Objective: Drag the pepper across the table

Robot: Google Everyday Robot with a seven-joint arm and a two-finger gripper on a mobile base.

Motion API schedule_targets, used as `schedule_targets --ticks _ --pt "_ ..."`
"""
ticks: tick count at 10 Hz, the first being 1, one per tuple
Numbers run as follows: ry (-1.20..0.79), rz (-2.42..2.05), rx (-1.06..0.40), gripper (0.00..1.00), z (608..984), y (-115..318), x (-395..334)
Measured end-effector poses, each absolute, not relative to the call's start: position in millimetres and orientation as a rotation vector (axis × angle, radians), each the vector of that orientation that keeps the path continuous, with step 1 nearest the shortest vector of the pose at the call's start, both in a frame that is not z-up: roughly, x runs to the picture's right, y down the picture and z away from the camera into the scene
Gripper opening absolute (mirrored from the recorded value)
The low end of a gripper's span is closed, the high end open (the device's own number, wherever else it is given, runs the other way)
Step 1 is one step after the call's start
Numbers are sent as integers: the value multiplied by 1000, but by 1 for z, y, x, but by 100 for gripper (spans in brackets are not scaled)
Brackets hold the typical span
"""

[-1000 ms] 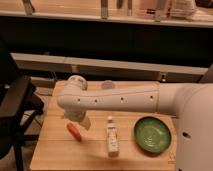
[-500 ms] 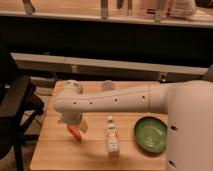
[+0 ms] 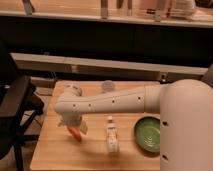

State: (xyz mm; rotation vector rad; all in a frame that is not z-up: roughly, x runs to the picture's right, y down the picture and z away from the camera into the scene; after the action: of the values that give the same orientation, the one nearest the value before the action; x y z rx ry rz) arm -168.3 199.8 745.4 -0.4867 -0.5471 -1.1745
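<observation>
The pepper [image 3: 75, 133], a small orange-red chili, lies on the left half of the light wooden table [image 3: 50, 152]. My gripper [image 3: 73, 125] hangs at the end of the white arm [image 3: 115, 102], which reaches in from the right. It has come down right over the pepper's upper end. Its pale fingers [image 3: 82, 126] stand open over the pepper, and part of the pepper is hidden beneath them. I cannot tell whether the fingers touch it.
A white-labelled bottle [image 3: 112, 136] lies just right of the pepper. A green plate [image 3: 150, 134] sits at the right side of the table. A clear round cup [image 3: 107, 86] stands near the far edge. A black chair [image 3: 15, 112] is left of the table.
The arm has swung lower and leftward. The gripper has dropped a little and is still over the pepper. The pepper, bottle and plate have not moved.
</observation>
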Motion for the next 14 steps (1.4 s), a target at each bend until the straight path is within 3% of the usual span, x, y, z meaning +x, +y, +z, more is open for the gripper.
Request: schedule_targets --ticks 14 --pt "-601 -1249 -561 80 785 232 -177"
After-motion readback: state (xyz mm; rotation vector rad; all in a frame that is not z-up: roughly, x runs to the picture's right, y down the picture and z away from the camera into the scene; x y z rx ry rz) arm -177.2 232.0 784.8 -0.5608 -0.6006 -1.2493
